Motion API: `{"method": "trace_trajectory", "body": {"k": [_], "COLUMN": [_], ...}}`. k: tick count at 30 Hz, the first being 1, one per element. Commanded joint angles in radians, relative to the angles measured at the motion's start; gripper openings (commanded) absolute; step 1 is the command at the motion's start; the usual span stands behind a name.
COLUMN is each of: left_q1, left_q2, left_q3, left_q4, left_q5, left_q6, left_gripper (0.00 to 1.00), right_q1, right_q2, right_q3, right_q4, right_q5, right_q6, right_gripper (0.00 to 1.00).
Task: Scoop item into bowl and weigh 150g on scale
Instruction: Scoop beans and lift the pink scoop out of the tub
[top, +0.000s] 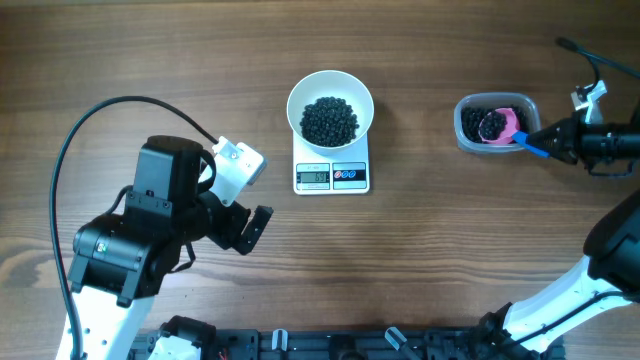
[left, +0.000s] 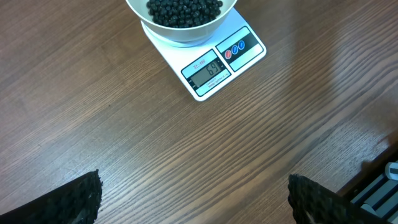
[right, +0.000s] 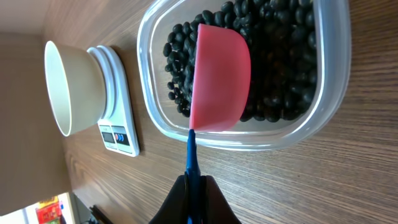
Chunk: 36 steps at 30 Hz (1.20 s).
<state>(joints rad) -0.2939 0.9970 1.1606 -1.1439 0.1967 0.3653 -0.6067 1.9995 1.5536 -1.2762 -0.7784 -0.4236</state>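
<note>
The item (top: 330, 120) lies in two piles on the table (top: 150, 60). One is in the bowl (top: 298, 92), which stands on the scale (top: 332, 178). The other is in the clear tub (top: 466, 138), well off to the right. The left gripper (top: 250, 228) hangs near the scale with its jaws spread wide, holding nothing. The right gripper (right: 194, 186) is clamped on the blue handle (right: 191, 152) of the pink scoop (right: 221, 78), which sits in the tub among the item. The display (left: 207, 70) seems to show three digits, and more is likely needed.

The risks, as I judge them:
- The carry to the bowl is long, and a tilted or heaped scoop would shed pieces that roll away over the wood.
- A knock on the bowl's rim could shift it on the scale.
- The thin handle could twist in the grip.
- A full last scoop could overshoot.
</note>
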Motion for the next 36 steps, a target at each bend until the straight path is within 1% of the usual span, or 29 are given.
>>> {"method": "trace_trajectory", "body": {"k": [1,5,8,13,21,26,31,33,36], "left_q1": [0.007,0.007,0.007,0.007,0.007,0.007,0.007,0.007,0.007], "left_q2": [0.0,0.0,0.0,0.0,0.0,0.0,0.0,0.0,0.0], "left_q3": [0.018,0.018,0.018,0.018,0.018,0.018,0.018,0.018,0.018], "left_q4": [0.003,0.002,0.003,0.003,0.003,0.003,0.003,0.002,0.003], "left_q5": [0.016,0.016,0.016,0.016,0.016,0.016,0.016,0.016,0.016], "left_q6": [0.021,0.02,0.02,0.02,0.021,0.02,0.02,0.02,0.02], "left_gripper": [1.0,1.0,1.0,1.0,1.0,1.0,1.0,1.0,1.0], "right_q1": [-0.013,-0.028,-0.047,-0.081,-0.107,-0.105,-0.06,-0.016,0.045], "right_q2": [0.024,0.024,0.024,0.024,0.024,0.024,-0.01,-0.042,-0.071], "right_q3": [-0.01,-0.01,-0.01,-0.01,-0.01,-0.01,-0.01,-0.01,-0.01], "right_q4": [-0.02,-0.028,-0.031,-0.055,-0.221,-0.326,-0.336,-0.336,-0.336], "right_q5": [-0.09,-0.11,-0.197,-0.215,-0.336,-0.357,-0.412,-0.467,-0.489], "right_q6": [-0.051,-0.051,-0.076,-0.102,-0.263,-0.322,-0.309,-0.305,-0.276], "right_gripper": [0.04,0.04,0.04,0.04,0.05,0.05,0.05,0.04,0.05]}}
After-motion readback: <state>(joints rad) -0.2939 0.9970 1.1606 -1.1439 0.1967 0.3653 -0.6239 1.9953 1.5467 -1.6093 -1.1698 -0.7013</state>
